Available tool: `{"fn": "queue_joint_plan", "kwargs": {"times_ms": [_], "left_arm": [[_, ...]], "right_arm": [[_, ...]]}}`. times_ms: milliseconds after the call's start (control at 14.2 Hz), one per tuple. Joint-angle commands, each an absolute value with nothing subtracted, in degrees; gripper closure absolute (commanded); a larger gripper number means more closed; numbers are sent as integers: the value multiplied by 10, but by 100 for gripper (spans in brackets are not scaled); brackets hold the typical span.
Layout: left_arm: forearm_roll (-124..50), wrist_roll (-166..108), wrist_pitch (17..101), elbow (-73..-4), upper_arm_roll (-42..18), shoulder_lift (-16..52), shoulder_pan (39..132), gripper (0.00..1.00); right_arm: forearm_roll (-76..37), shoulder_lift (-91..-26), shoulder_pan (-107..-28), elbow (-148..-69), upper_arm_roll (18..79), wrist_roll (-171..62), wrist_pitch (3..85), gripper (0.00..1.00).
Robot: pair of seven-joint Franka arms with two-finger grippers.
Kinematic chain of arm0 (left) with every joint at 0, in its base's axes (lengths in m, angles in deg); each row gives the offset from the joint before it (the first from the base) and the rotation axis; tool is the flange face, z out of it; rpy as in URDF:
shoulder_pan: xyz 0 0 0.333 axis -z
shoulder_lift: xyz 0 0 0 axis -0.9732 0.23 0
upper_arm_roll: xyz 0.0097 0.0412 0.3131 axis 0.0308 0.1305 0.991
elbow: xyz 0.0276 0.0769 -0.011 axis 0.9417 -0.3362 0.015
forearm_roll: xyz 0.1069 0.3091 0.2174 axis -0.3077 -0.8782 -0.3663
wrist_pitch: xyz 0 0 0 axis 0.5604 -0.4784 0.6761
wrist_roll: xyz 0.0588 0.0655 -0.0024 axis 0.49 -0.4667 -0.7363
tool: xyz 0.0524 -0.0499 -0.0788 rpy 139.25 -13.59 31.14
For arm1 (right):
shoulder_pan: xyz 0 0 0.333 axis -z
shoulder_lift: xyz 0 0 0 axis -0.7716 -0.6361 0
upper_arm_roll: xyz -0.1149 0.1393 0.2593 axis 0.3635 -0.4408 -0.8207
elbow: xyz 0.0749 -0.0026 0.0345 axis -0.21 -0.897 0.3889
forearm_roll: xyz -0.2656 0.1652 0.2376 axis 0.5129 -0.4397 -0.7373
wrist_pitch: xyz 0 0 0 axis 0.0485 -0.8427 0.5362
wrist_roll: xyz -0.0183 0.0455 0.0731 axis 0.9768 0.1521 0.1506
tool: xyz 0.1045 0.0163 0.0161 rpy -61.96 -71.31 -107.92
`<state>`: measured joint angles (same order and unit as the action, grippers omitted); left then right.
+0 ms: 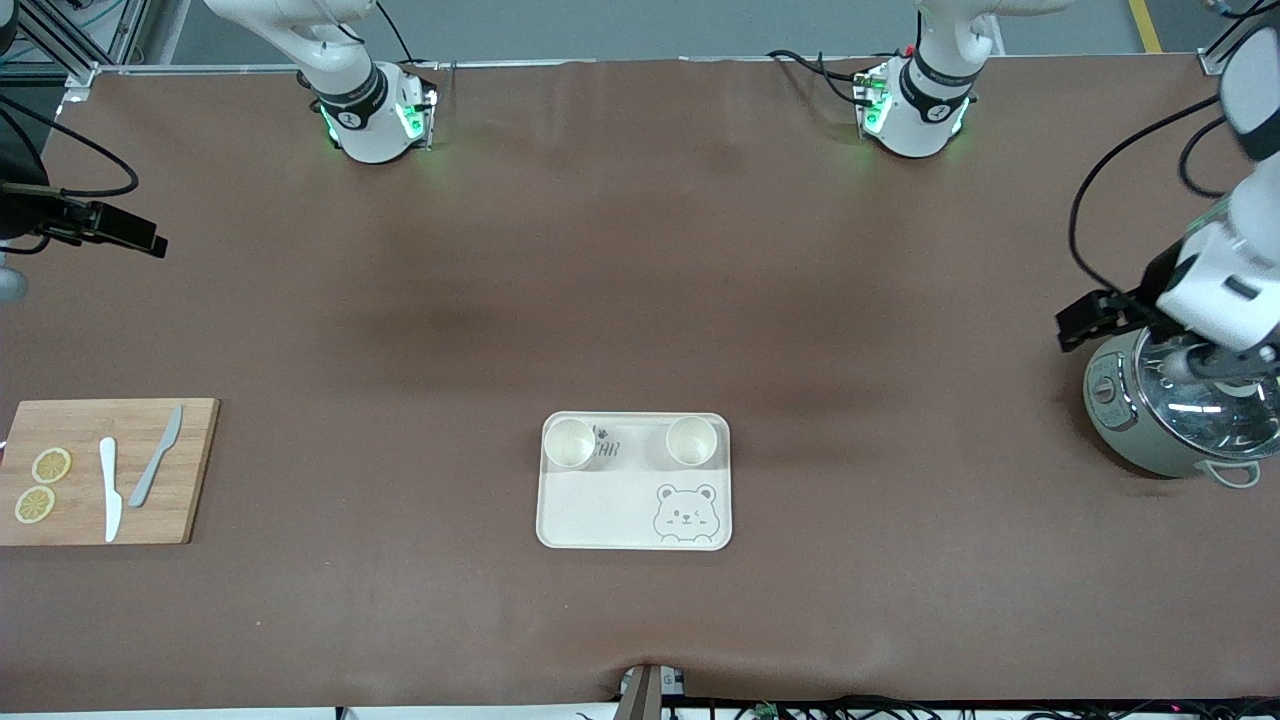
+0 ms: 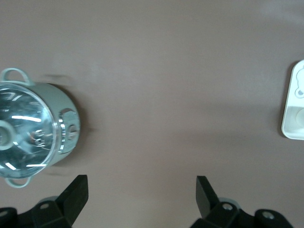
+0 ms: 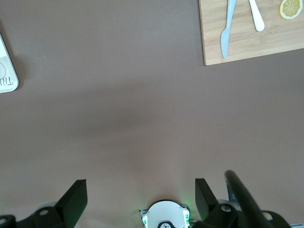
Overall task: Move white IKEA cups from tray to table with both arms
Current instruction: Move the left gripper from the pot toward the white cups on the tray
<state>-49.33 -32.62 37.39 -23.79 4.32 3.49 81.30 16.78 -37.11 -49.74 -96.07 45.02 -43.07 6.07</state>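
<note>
Tray: cream-white with rounded corners, on the brown table near the front camera at mid-length; a bear face is printed at its 5 o'clock corner and grey lettering runs between the cups.
Cup toward the right arm's end: a small plain cream-white tumbler, no handle, upright with its open mouth up, in the tray's 11 o'clock corner.
Cup toward the left arm's end: alike in shape and colour, upright, in the tray's 1 o'clock corner; the two stand well apart, both on the tray edge farther from the front camera.
Cutting board: bamboo, at the right arm's end, at 9 o'clock from the tray; it carries two lemon slices, a white knife and a grey knife.
Pot: grey-green with a glass lid, at the left arm's end, at 3 o'clock from the tray.
Left gripper: over the pot's side of the table, fingers spread wide, nothing between them.
Right gripper: over bare table at the right arm's end, above the board's side, fingers parted and empty.
</note>
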Motion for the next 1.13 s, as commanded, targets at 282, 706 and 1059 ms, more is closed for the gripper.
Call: {"fn": "queue_joint_plan", "kwargs": {"times_ms": [282,706,1059], "left_arm": [[-509,-411,426,-228,40,124,880,0],[-507,-469,463,-228,40,152,938,0],[-506,-555,483,-208,40,194,974,0]], "right_arm": [[180,-373,-501,-924,451,-432,89,0],[164,-387,-500,-922,452,-434,113,0],[150,-387,-504,-922,451,-434,109,0]]}}
